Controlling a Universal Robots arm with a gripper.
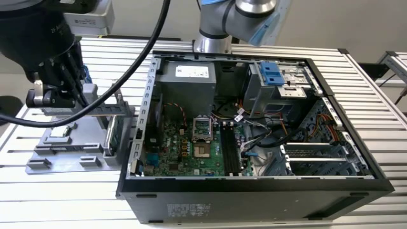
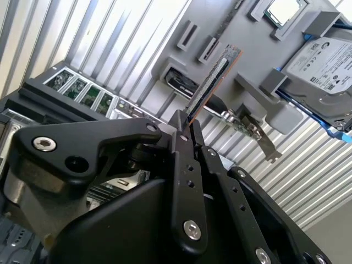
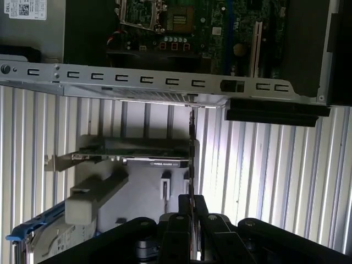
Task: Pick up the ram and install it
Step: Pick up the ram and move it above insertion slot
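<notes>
Hand (image 2: 184, 122) grips ram (image 2: 212, 82); gray fixture (image 2: 242, 27), bracketed card (image 2: 245, 124), hard drive (image 2: 324, 60) just beyond.

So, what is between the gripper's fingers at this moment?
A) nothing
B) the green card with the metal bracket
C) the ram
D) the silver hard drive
C: in the second wrist view the gripper is shut on the ram, a thin strip standing out past its fingertips.

The gripper (image 2: 183, 120) is black. The ram (image 2: 212, 82) is dark with an orange-brown edge. The table (image 1: 64, 200) is silver with long stripes. The tray (image 1: 60, 160) is grey. The computer case (image 1: 254, 200) is black, and its board (image 1: 184, 155) is green.
</notes>
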